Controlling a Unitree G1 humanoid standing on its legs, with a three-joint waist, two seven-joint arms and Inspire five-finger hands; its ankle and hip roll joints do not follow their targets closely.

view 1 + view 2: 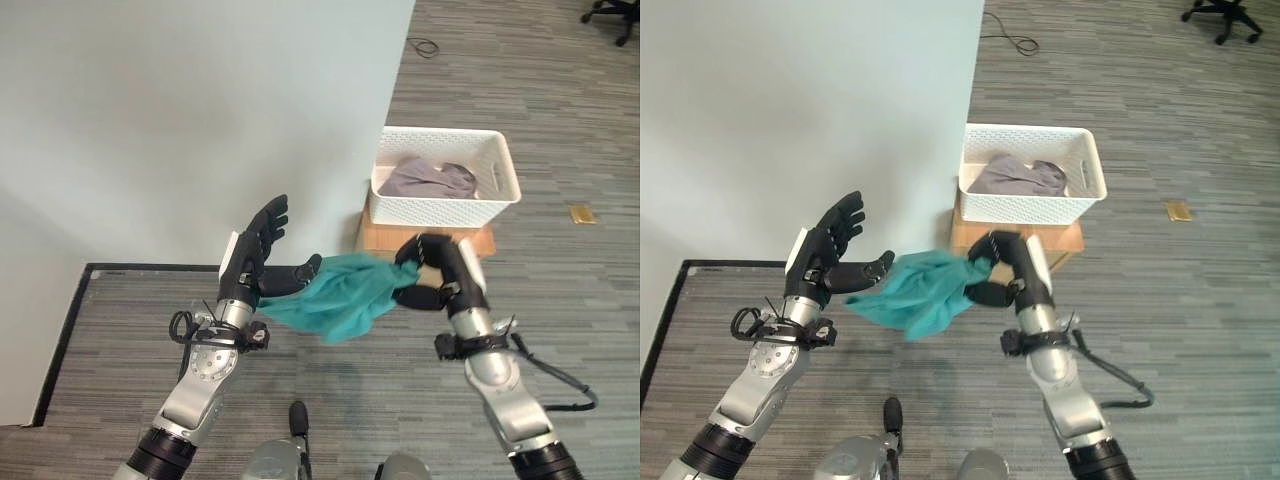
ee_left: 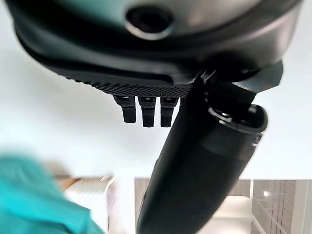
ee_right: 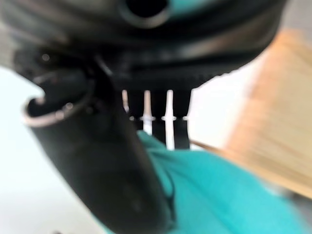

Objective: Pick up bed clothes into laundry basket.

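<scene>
The robot holds a teal cloth (image 1: 335,297) up in the air, in the middle of the frame, low down. The right hand (image 1: 437,275) has its fingers and thumb curled round one end of the cloth. The right wrist view shows the cloth tucked in behind the thumb. The left hand (image 1: 258,262) is wide open, with straight fingers pointing up. Its thumb sticks out toward the other end of the cloth. I cannot tell if the cloth rests on that thumb or only hangs just beside it. So only 1 hand has a real hold.

The white laundry basket (image 1: 500,180) sits in the upper right of the frame, on top of a small wooden table (image 1: 377,234). It stands on the grey floor (image 1: 560,290), next to the corner of the pale wall (image 1: 180,120). A grey garment (image 1: 430,180) already lies inside it.

I think the job now is to carry the cloth up and to the right, over the basket. To do it well, the right hand should keep its hold tight while it moves. The cloth hangs down loose, so it should go high enough to clear the basket's rim. The hand should let go only when the whole cloth is over the inside, or a corner may drape over the edge and pull it out.
</scene>
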